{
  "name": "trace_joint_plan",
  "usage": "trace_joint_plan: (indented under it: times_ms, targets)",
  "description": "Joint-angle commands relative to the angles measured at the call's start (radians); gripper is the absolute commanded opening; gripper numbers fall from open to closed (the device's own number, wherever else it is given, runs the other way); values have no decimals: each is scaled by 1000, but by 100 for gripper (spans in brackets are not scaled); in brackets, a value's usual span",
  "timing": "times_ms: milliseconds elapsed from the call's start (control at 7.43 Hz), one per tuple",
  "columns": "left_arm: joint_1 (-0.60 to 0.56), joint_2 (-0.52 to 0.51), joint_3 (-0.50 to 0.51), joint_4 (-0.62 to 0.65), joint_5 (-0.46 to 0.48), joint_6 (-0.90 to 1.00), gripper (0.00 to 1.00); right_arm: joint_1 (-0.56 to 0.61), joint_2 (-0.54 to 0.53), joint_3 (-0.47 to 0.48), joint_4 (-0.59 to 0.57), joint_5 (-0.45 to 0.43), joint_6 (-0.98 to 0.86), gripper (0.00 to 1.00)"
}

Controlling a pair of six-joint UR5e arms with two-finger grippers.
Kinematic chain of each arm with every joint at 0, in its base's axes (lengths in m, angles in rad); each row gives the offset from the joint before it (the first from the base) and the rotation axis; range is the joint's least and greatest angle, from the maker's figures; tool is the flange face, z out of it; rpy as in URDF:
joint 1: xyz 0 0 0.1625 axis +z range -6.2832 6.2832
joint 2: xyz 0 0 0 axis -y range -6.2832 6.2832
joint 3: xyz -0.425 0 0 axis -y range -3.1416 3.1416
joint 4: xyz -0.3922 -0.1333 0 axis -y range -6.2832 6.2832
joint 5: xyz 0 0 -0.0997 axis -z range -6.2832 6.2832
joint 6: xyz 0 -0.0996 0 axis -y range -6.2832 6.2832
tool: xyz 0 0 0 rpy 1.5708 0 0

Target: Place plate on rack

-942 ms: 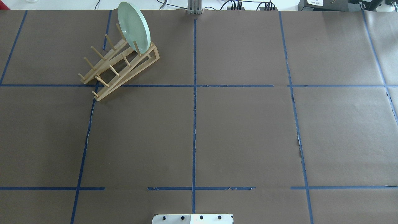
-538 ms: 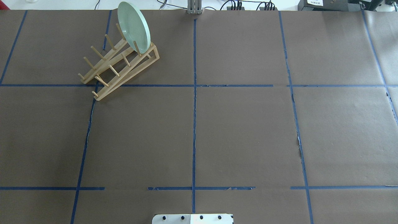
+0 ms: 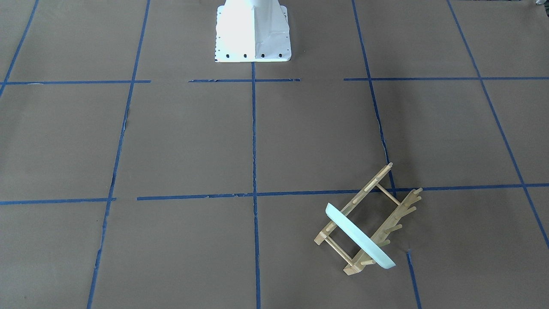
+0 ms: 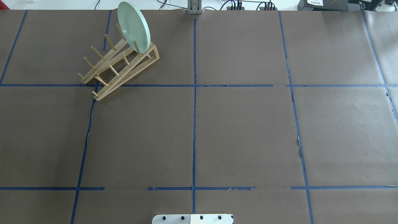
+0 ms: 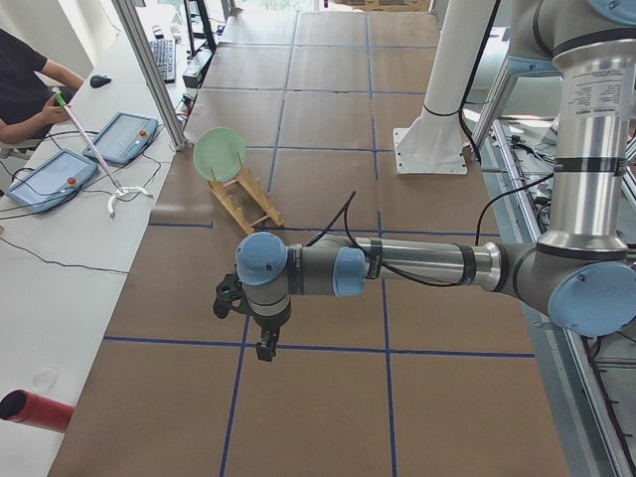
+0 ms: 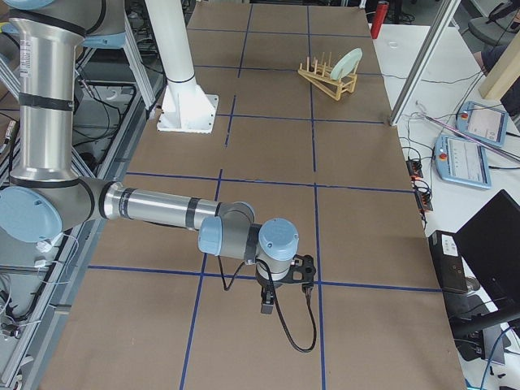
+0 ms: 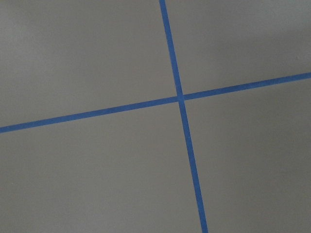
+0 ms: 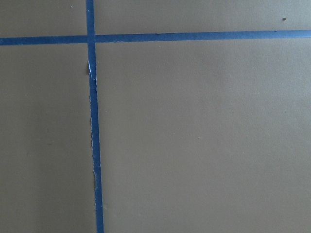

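The pale mint-green plate stands on edge between the pegs at the far end of the light wooden rack, at the table's far left. Both show in the front view, plate and rack, and in the side views, plate and rack. My left gripper hangs over bare table far from the rack, seen only from the left side. My right gripper hangs over the table's other end, seen only from the right side. I cannot tell whether either is open or shut.
The brown table bears a blue tape grid. The white robot base sits at the near middle edge. An operators' table with tablets and a red cylinder runs along the far side. Cables lie at the far edge.
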Motion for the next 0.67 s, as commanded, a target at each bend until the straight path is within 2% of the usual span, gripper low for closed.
trace_joint_plan:
  times_ms: [0,538]
  targets:
    - [-5,-8,-2,115,-4,-3,100,0,0,1,0,0,0,100]
    - [-12,8,-68,105,0,79,100,0,0,-1,0,0,0,100]
